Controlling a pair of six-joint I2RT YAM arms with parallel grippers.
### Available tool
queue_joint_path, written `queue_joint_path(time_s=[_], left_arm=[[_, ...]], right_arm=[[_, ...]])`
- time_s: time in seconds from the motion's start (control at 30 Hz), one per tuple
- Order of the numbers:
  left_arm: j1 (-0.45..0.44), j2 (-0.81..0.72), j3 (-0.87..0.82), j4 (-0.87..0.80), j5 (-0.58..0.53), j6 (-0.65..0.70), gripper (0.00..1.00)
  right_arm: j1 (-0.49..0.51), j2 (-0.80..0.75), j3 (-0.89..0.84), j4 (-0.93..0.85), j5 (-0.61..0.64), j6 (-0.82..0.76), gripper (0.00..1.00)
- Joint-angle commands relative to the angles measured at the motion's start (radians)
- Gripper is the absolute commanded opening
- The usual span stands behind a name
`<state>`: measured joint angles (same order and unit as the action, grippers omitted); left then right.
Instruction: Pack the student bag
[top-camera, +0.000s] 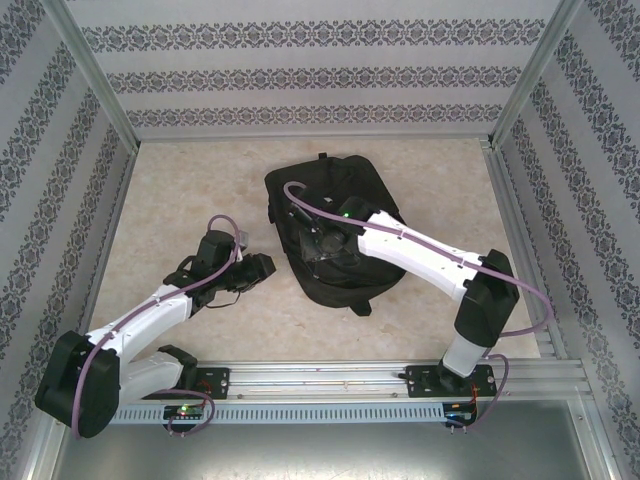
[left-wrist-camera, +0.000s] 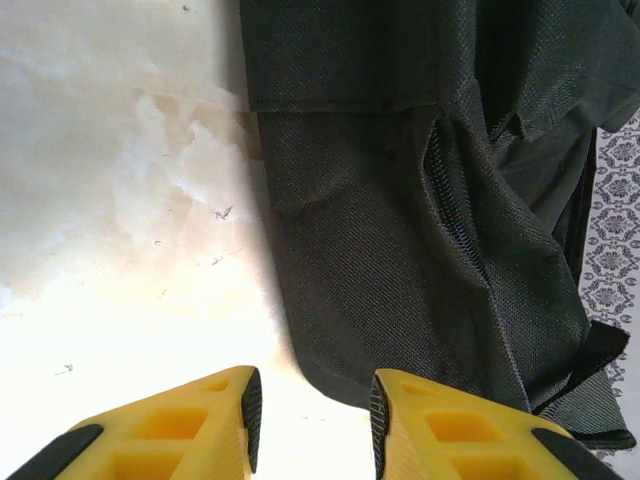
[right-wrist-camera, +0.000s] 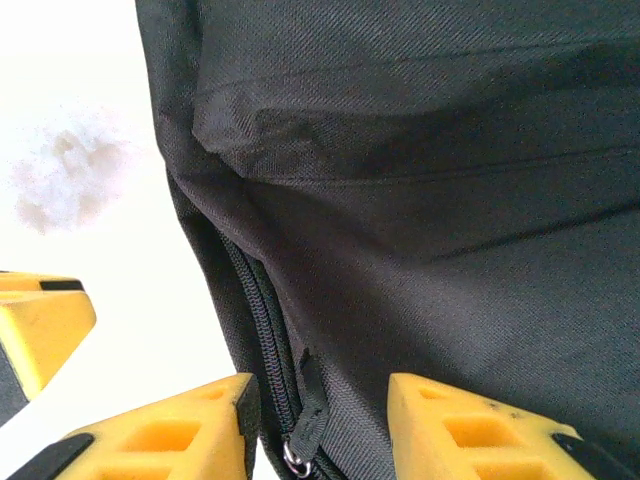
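The student bag (top-camera: 335, 225), a large black fabric backpack, lies flat in the middle of the table. My right gripper (top-camera: 320, 248) hovers over its left part. In the right wrist view its yellow fingers stand apart, the gripper (right-wrist-camera: 322, 420) open astride the bag's (right-wrist-camera: 420, 200) side zipper, with the black pull tab (right-wrist-camera: 312, 412) and its metal ring between the pads, touching neither. My left gripper (top-camera: 266, 268) sits just left of the bag. It is open (left-wrist-camera: 313, 420) with only bare table between its pads, and the bag's (left-wrist-camera: 400, 220) near corner lies just ahead.
The table (top-camera: 190, 200) is pale marble, walled by patterned panels (top-camera: 320, 70) at the back and sides. A metal rail (top-camera: 340, 380) runs along the near edge. A yellow finger (right-wrist-camera: 40, 320) of the left gripper shows at the left of the right wrist view.
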<state>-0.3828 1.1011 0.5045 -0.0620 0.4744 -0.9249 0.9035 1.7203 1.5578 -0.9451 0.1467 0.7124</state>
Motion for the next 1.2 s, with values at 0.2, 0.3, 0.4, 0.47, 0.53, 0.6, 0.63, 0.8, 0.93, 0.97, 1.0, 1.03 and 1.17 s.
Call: queue_joint_path(time_s=[0.2,0.3,0.4,0.47,0.53,0.6,0.63,0.8,0.93,0.97,1.0,1.03,1.17], left_arm=[[0.024,0.003,-0.025,0.071,0.039,-0.022,0.35],[0.025,0.006,-0.033,0.082,0.04,-0.022,0.35],[0.025,0.02,-0.025,0.091,0.049,-0.028,0.35],[0.024,0.031,-0.015,0.099,0.055,-0.033,0.36],[0.02,0.047,0.004,0.096,0.058,-0.04,0.38],[0.01,0.065,0.032,0.085,0.061,-0.042,0.41],[0.004,0.069,0.043,0.076,0.056,-0.042,0.42],[-0.046,0.096,0.095,0.068,0.043,-0.052,0.51],[-0.082,0.114,0.131,0.062,0.037,-0.055,0.54],[-0.092,0.121,0.14,0.057,0.032,-0.054,0.54],[-0.102,0.128,0.146,0.056,0.027,-0.057,0.54],[-0.109,0.135,0.151,0.055,0.026,-0.058,0.54],[-0.155,0.179,0.179,0.06,0.006,-0.064,0.54]], right_arm=[[0.026,0.087,0.025,-0.036,0.037,0.041,0.38],[0.028,0.106,0.025,-0.042,0.04,0.044,0.36],[0.028,0.106,0.013,-0.03,0.04,0.042,0.27],[0.025,0.086,-0.008,-0.011,0.041,0.043,0.17],[0.026,0.053,-0.037,0.018,0.037,0.049,0.04],[0.026,0.01,-0.07,0.045,0.036,0.06,0.0],[0.026,-0.011,-0.088,0.058,0.037,0.066,0.0],[0.028,-0.13,-0.221,0.176,0.006,0.102,0.0],[0.028,-0.179,-0.304,0.25,-0.013,0.134,0.01],[0.028,-0.184,-0.317,0.261,-0.014,0.14,0.01],[0.028,-0.188,-0.328,0.269,-0.014,0.143,0.01],[0.028,-0.192,-0.334,0.276,-0.013,0.148,0.01],[0.028,-0.205,-0.352,0.296,-0.008,0.155,0.01]])
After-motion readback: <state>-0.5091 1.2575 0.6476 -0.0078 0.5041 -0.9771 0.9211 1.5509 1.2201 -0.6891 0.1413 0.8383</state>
